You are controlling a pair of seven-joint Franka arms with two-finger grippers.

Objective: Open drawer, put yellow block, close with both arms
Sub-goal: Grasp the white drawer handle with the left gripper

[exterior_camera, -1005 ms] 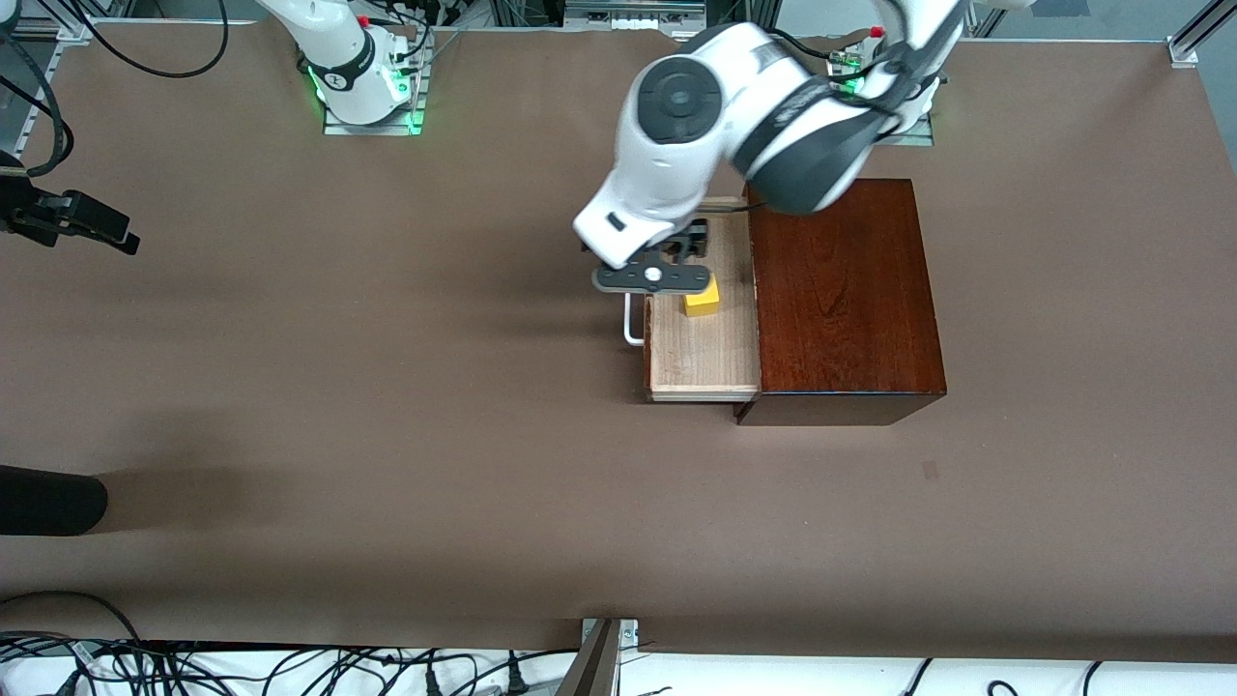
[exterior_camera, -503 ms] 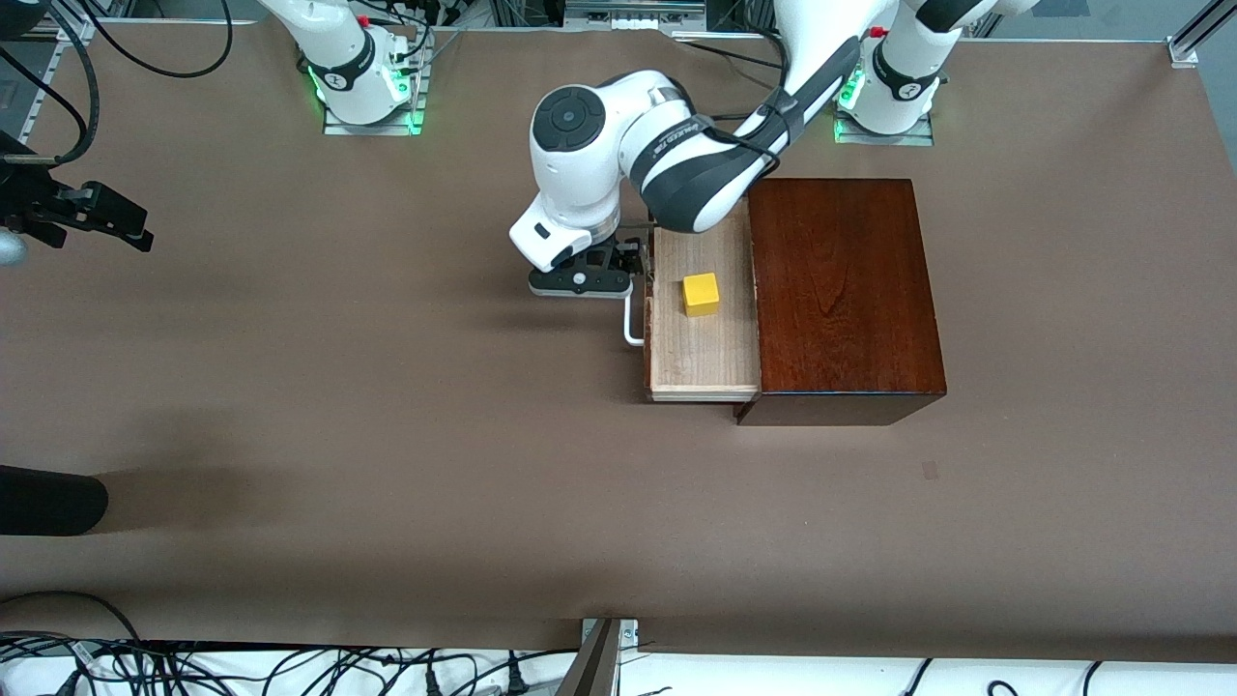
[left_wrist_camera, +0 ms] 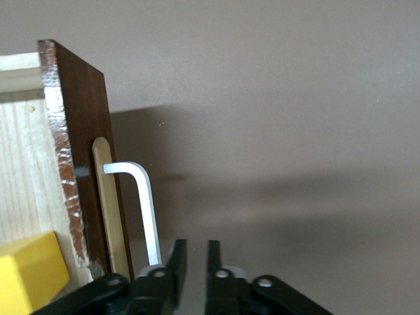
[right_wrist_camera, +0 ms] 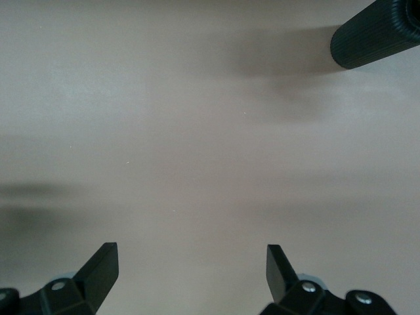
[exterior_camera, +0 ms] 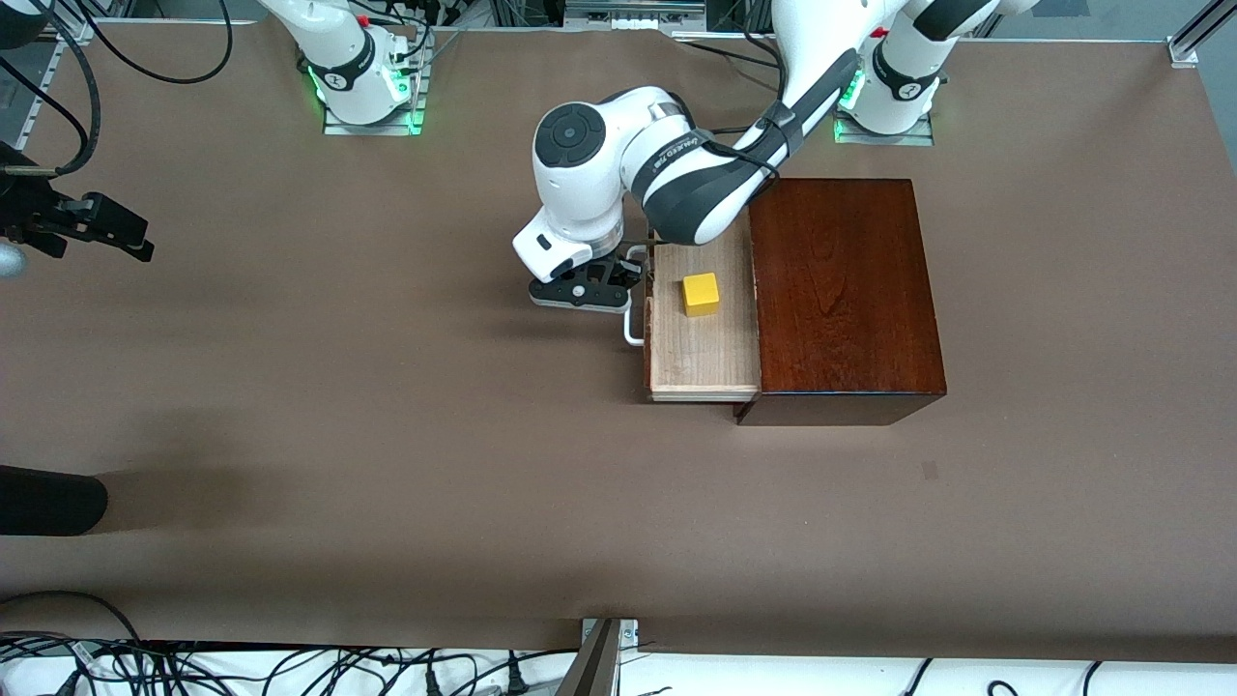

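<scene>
The pale-wood drawer [exterior_camera: 703, 338] with dark reddish front and white U-shaped bar handle [left_wrist_camera: 146, 210] stands pulled out of the glossy mahogany box [exterior_camera: 841, 290]. The small yellow cube [exterior_camera: 701, 294] rests on the drawer floor. The left gripper [left_wrist_camera: 195, 259] sits just beside the handle, fingers nearly together (nothing visibly pinched). The right gripper [right_wrist_camera: 191, 262], fingers spread, waits over bare brown table [exterior_camera: 387, 435].
</scene>
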